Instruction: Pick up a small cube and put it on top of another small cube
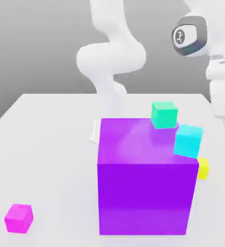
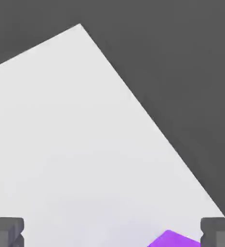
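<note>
The small yellow cube peeks out behind the right edge of the big purple cube, which hides most of it. A small magenta cube lies alone on the table at the exterior view's near left. My hand hangs high at the exterior view's right edge, above and behind the yellow cube and well apart from it. In the hand view my gripper is open, its fingertips spread wide with only bare table and a corner of the purple cube between them.
A cyan cube sits tilted just above the yellow one, at the purple cube's right edge. A green cube sits on the purple cube's top. The white table has open room on the left; its edge runs diagonally in the hand view.
</note>
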